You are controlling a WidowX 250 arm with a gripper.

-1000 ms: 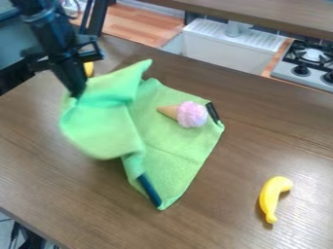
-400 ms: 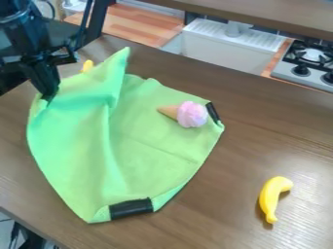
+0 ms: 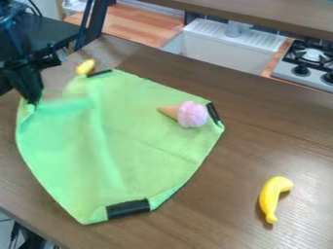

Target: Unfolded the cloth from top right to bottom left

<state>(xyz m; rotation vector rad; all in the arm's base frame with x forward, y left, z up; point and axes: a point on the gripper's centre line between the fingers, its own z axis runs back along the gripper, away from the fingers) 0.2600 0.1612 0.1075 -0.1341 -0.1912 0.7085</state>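
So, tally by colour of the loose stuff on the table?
Green: 1 (cloth)
Yellow: 2 (toy banana, small item by the cloth's far edge, kind unclear)
Pink and tan: 1 (toy ice cream cone)
Total: 4

Bright light here, and look at that brown wood grain on the right side of the table (image 3: pixel 305 187)! The banana (image 3: pixel 271 194) drops a soft shadow on its left, the sink (image 3: pixel 218 48) shows bright white, and blur smears the upper-left fold of the cloth (image 3: pixel 143 131).
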